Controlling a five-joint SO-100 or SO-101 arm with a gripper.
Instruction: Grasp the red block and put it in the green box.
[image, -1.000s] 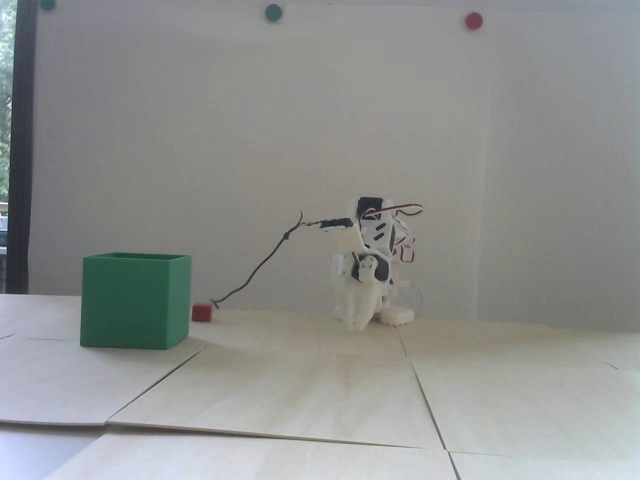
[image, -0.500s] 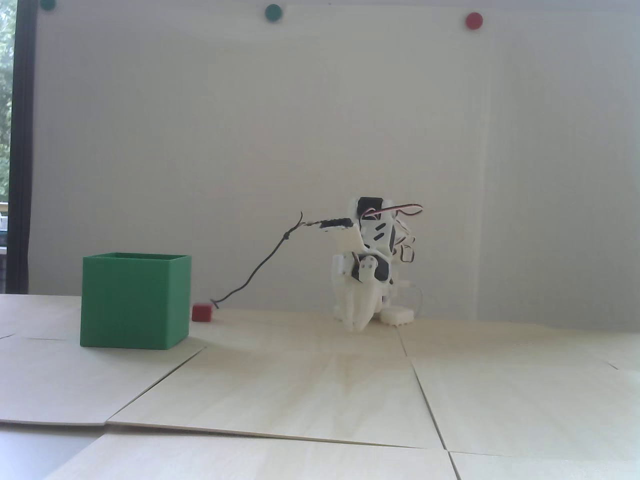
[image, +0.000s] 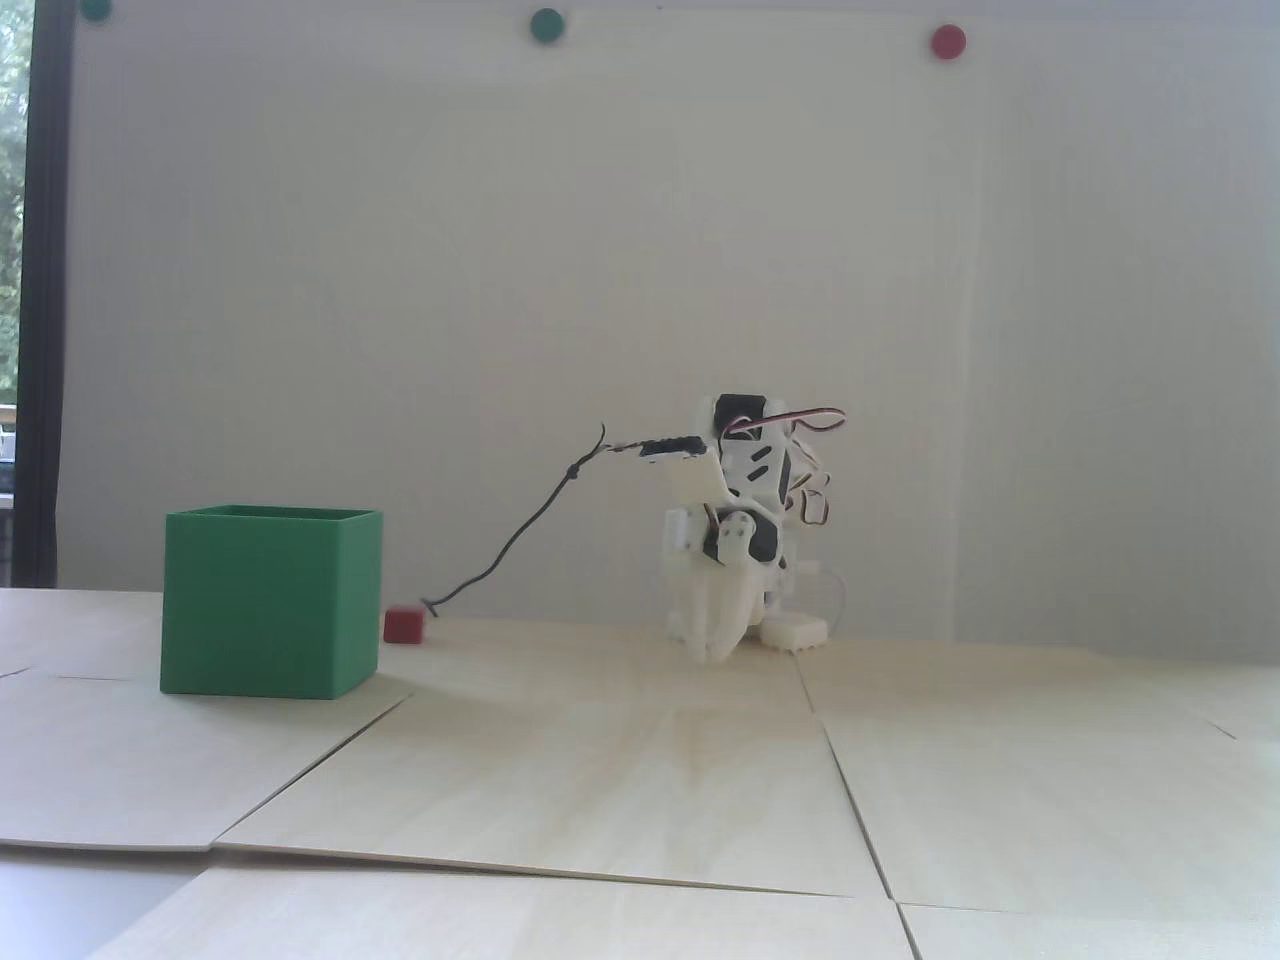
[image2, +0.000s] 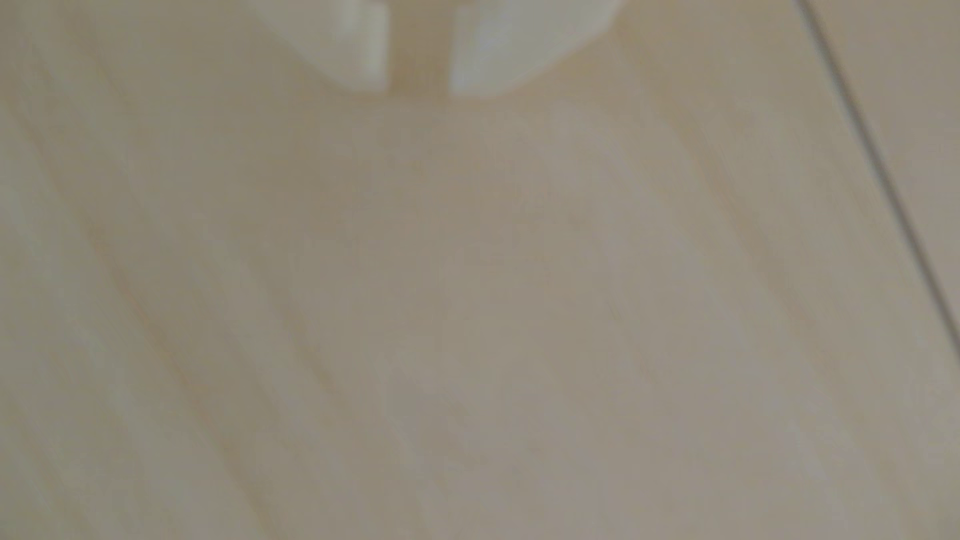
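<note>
- In the fixed view we see the green box (image: 270, 603) standing upright on the pale wooden bench (image: 620, 770), open side up, at the left of the picture.
- The red block (image: 405, 625) sits on the bench just beside the green box, at its right and a little behind its near face; we see a thin gap between them, though we cannot be sure they are apart.
- The white arm (image: 745, 500) is folded low, well to the right of the green box, with its tool (image: 713, 655) pointing down at the bench and holding nothing.
- A thin black cable (image: 530, 520) runs from the arm down toward the green box and ends at the bench right by the red block.
- High on the wall, above the green box, we see round dots, two green and one red (image: 947, 41).
- In the wrist view, which is blurred, the tool (image2: 418, 91) enters from the top edge; its two white fingers (image2: 363, 46) stand a narrow gap apart with bare bench between them.
- A dark seam (image2: 883, 171) in the bench crosses the right side there; the green box does not show in this view.
</note>
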